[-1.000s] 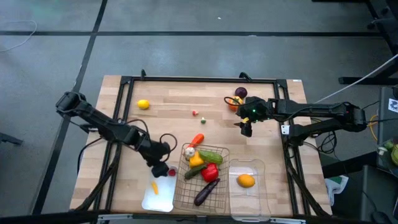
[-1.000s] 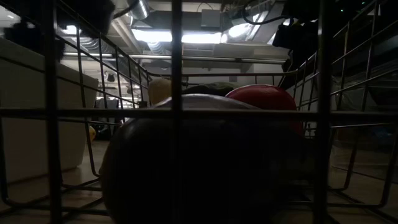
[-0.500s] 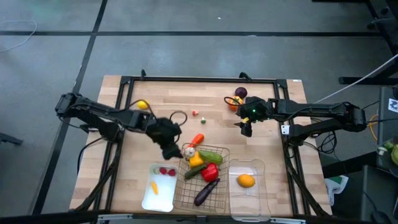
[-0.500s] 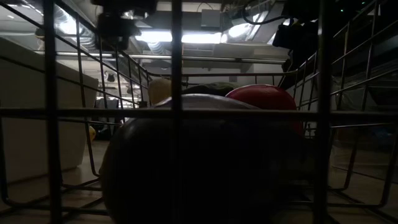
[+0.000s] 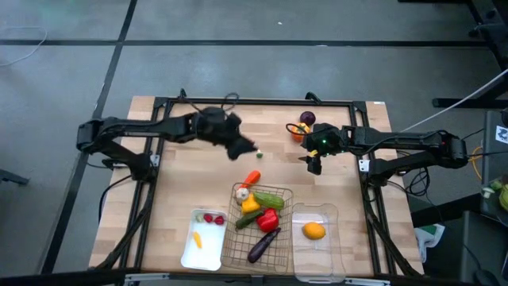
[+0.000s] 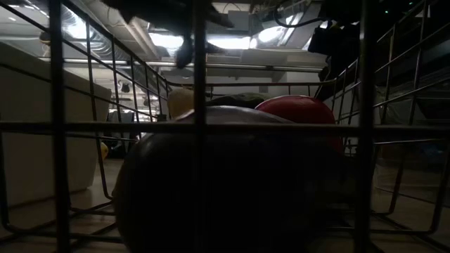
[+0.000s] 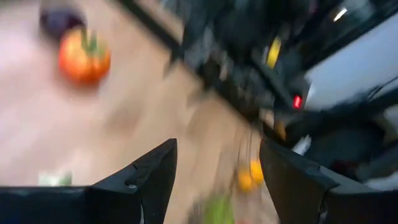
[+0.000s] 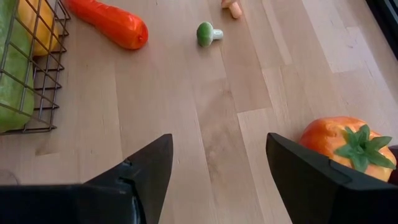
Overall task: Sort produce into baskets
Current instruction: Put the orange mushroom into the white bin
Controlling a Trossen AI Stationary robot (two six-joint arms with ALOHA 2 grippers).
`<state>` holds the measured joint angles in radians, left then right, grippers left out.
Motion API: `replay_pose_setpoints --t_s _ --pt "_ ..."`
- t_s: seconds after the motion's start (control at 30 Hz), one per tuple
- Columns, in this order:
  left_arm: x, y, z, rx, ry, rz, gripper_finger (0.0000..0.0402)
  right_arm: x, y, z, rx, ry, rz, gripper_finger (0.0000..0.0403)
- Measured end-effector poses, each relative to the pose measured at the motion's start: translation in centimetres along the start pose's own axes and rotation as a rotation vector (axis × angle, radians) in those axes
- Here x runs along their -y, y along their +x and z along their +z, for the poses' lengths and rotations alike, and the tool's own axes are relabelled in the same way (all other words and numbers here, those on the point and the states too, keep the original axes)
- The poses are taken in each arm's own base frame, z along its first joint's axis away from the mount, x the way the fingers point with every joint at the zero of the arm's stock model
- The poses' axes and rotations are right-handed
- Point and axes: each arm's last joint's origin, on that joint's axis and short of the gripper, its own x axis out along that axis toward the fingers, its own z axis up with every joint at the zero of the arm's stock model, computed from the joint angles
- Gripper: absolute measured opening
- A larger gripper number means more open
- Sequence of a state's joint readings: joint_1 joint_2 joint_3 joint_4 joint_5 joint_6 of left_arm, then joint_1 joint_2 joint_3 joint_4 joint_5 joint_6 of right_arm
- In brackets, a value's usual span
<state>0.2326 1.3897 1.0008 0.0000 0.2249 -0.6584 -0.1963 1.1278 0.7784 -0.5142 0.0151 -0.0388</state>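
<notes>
From above I see my left gripper (image 5: pixel 244 148) mid-table by a tiny green piece (image 5: pixel 259 154), the right gripper (image 5: pixel 313 164) near the tomato (image 5: pixel 298 133); the white tray (image 5: pixel 186 253), wire basket (image 5: pixel 279 229) and clear bin (image 5: pixel 327 242) line the near edge. Low down, a dark eggplant (image 6: pixel 232 183) fills the basket. The left wrist shows parted fingers (image 7: pixel 149 180) holding nothing. The right wrist shows open, empty fingers (image 8: pixel 149 168), a carrot (image 8: pixel 109 22) ahead.
</notes>
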Motion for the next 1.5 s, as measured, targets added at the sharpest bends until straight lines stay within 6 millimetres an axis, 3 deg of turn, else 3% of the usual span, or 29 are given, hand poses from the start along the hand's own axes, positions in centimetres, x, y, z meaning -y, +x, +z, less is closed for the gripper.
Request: replay_pose_setpoints --t_s 0.27,0.57,0.77,1.1,1.5 --pt "-4.2 2.6 4.3 0.324 0.062 -0.067 0.0225 0.0 0.0 0.0 0.001 0.000 0.000 0.0257" --pt "-8.6 4.9 8.5 0.256 0.053 0.024 0.0225 0.0 0.0 0.4 0.038 0.001 -0.001 0.0257" --pt "-10.6 5.0 10.0 0.114 0.110 0.156 0.0225 0.0 0.0 0.6 0.057 0.001 -0.002 0.0257" --pt "-13.9 4.4 7.1 -0.197 0.032 0.392 0.0225 0.0 0.1 0.5 0.054 0.001 -0.002 0.0257" --pt "-13.8 7.2 3.6 -0.382 0.016 0.400 0.0225 0.0 0.4 0.5 0.042 0.000 -0.002 0.0257"
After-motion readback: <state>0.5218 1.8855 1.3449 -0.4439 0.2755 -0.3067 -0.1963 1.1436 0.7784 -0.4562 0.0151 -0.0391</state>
